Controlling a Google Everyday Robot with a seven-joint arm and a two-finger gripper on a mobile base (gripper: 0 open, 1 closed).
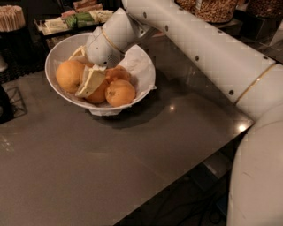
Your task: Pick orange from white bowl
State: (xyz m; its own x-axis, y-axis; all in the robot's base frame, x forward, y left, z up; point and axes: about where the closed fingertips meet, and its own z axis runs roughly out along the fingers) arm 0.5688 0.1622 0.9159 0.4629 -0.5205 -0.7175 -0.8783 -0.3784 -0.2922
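Note:
The white bowl (57, 95), lined with crinkled white paper, stands at the back left of the dark table. The orange (69, 75), the largest and palest fruit, lies at the bowl's left side. Smaller, deeper-orange fruits (120, 92) lie to its right. My gripper (85, 67) reaches down into the bowl from the right. Its two cream fingers are spread apart. One finger (90, 81) lies at the orange's near right side. The other finger (79, 52) is behind the orange. The orange is still in the bowl, gripped between the fingers.
My white arm (199, 48) crosses the upper right and fills the right edge. A tray of packets (73, 20) and a holder of sticks (11, 17) stand behind the bowl. Jars (212, 9) stand at the back right. The table's front edge (177, 176) runs diagonally.

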